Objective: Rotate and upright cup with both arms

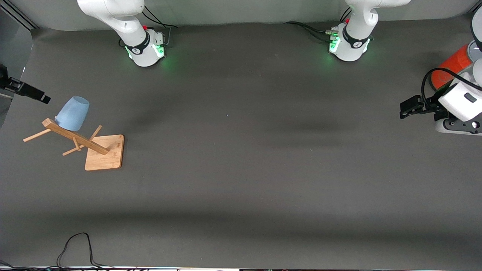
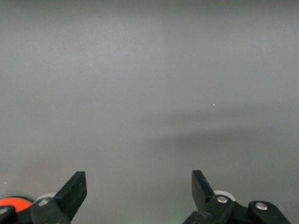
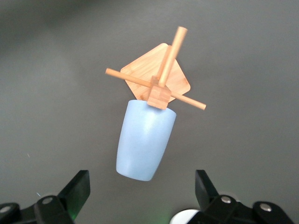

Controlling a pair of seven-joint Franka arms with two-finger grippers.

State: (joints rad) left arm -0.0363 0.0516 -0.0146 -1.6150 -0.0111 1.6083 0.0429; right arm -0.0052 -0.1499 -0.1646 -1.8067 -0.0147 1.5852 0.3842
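The light-blue cup [image 1: 72,113] hangs tilted with its closed end up on a peg of a wooden rack [image 1: 75,138], at the right arm's end of the table. In the right wrist view the cup [image 3: 145,140] sits against the rack's post [image 3: 159,95], its closed end toward the camera. My right gripper [image 1: 39,97] hovers beside the cup, apart from it, open and empty [image 3: 141,184]. My left gripper [image 1: 407,108] waits over the left arm's end of the table, open and empty [image 2: 138,179], with only bare mat below it.
The rack's square wooden base [image 1: 105,154] lies nearer the front camera than the cup. An orange-red cylinder [image 1: 450,66] stands at the left arm's end, by the left arm. A black cable [image 1: 75,244] lies along the front edge.
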